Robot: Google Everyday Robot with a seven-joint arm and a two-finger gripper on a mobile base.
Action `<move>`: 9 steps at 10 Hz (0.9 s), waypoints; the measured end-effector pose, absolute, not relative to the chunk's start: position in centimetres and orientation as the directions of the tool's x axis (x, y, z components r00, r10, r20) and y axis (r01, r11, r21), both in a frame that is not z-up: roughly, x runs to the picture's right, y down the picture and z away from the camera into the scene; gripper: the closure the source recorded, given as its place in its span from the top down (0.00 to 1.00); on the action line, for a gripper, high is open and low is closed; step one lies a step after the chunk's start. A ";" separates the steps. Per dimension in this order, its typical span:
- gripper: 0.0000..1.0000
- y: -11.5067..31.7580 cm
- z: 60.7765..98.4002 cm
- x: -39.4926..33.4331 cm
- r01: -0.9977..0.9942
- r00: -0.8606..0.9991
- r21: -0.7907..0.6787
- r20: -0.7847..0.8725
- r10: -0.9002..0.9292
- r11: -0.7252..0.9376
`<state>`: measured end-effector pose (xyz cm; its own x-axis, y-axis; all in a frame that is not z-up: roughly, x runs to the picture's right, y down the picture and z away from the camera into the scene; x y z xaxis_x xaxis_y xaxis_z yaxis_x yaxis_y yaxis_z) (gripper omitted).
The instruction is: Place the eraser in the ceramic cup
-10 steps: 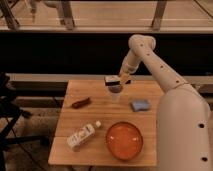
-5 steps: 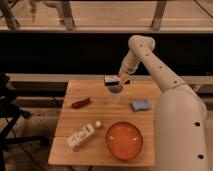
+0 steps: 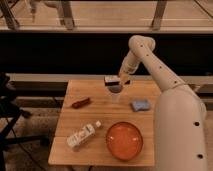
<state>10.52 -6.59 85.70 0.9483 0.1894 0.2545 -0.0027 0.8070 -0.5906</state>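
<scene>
My gripper (image 3: 118,80) hangs over the far middle of the wooden table (image 3: 95,117). A small flat block with a white face, the eraser (image 3: 111,80), shows at its tips. Directly below it stands the ceramic cup (image 3: 115,91), a small pale tumbler, partly hidden by the gripper. The eraser sits just above the cup's rim. My white arm (image 3: 165,85) reaches in from the right.
A blue-grey soft pad (image 3: 140,105) lies right of the cup. A large orange bowl (image 3: 124,140) sits at the front right. A white bottle-like object (image 3: 82,136) lies at the front left. A reddish-brown item (image 3: 81,103) lies at the left.
</scene>
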 end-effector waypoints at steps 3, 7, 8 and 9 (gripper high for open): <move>0.64 -5.9 84.5 10.8 -0.004 0.948 -0.596 0.254 0.193 0.803; 0.80 -5.3 83.9 10.3 0.001 0.943 -0.598 0.268 0.199 0.801; 0.80 -5.3 84.1 9.9 0.008 0.941 -0.599 0.276 0.197 0.801; 0.80 -5.4 84.3 9.6 0.013 0.939 -0.598 0.283 0.196 0.801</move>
<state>9.57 -5.36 84.30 0.9389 0.1957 0.2830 0.0134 0.8011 -0.5984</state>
